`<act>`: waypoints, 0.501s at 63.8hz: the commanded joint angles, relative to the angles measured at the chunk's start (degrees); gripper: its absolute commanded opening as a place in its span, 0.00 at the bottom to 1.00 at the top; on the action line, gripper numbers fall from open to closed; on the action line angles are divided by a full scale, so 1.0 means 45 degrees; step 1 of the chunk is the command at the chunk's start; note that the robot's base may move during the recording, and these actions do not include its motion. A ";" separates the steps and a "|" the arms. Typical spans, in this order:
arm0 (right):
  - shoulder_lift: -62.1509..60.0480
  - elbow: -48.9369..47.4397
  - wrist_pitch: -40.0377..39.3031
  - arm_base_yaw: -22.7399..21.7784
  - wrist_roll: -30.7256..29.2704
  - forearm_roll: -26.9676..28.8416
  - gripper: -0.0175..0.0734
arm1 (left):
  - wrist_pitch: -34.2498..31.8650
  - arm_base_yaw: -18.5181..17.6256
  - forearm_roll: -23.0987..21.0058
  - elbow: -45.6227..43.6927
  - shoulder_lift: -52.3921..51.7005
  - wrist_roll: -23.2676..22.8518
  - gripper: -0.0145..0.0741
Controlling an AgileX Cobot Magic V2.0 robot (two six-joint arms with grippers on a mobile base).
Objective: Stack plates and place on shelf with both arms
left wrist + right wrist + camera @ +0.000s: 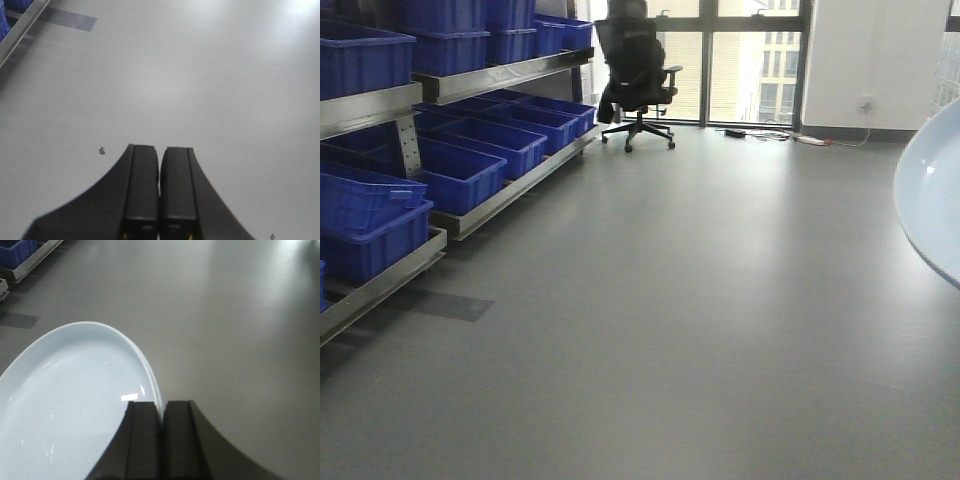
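My right gripper (161, 407) is shut on the rim of a pale blue-white plate (65, 405), which fills the left of the right wrist view above the grey floor. A double rim line shows at its edge; I cannot tell whether two plates lie stacked. The plate's edge also shows at the right border of the front view (932, 200), held up in the air. My left gripper (160, 152) is shut and empty, over bare floor. Neither gripper shows in the front view.
A metal shelf rack (470, 215) with several blue bins (480, 150) runs along the left. A black office chair (638, 75) stands at the back by the windows. Cables (790, 136) lie by the far wall. Grey floor (700, 300) spreads across the middle.
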 commanded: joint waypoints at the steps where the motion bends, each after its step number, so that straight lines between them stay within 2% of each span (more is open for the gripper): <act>1: 0.0043 -0.0389 -0.1156 -0.0103 -0.0024 -0.0141 0.22 | -0.1003 0.0039 -0.0070 -0.0334 -0.0064 -0.0127 0.26; 32: 0.0043 -0.0389 -0.1156 -0.0103 -0.0024 -0.0141 0.22 | -0.1003 0.0039 -0.0070 -0.0334 -0.0064 -0.0127 0.26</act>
